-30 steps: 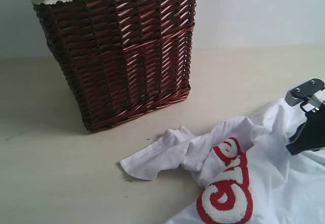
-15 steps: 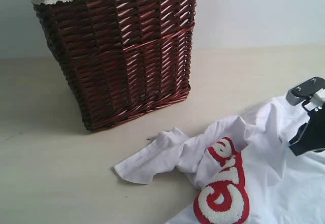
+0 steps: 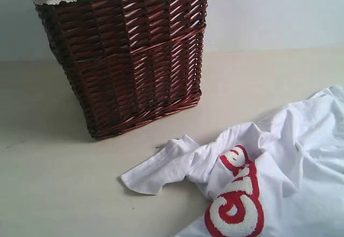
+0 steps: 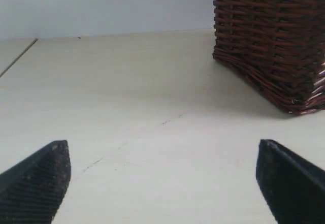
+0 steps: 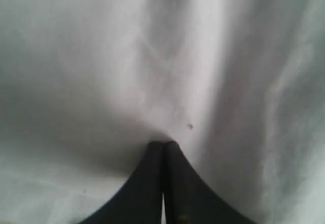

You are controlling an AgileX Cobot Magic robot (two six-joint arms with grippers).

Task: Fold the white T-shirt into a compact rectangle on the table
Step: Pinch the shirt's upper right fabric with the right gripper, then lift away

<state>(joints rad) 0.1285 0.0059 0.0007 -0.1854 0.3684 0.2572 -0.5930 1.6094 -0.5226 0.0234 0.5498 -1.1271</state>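
**While the shirt lies crumpled, your right pincer is shut against it**

Although your right pincer (image 5: 163,145) has its jaws closed tip to tip, you cannot tell whether a fold of the shirt (image 3: 290,156) is nipped between them or the tips only press on the cloth. Creases run toward the tips, which hints at a pinch. White cloth touches that pincer and fills everything ahead of it. Your left pincer (image 4: 162,155) stands wide and holds nothing. Bare desk (image 4: 127,92) lies beneath and ahead of it, the basket (image 4: 269,41) stands further ahead to one side, and no cloth is near it.

Watch for these risks:
- If you lift on a thin nip, the cloth may slip out and fall into a worse heap.
- If several layers are caught, a pull will likely drag the whole bunch rather than spread it.
- The shirt is twisted around its red lettering (image 3: 236,205), so folding before flattening would lock the wrinkles in.
- One sleeve (image 3: 156,172) lies near the basket but apart from it, and a careless sweep could snag it on the wicker.

Neither pincer shows in the exterior view. The shirt runs off that view's edge, so its hem and other sleeve are unseen. The right wrist view is blurred, so you cannot tell which part of the shirt it faces.
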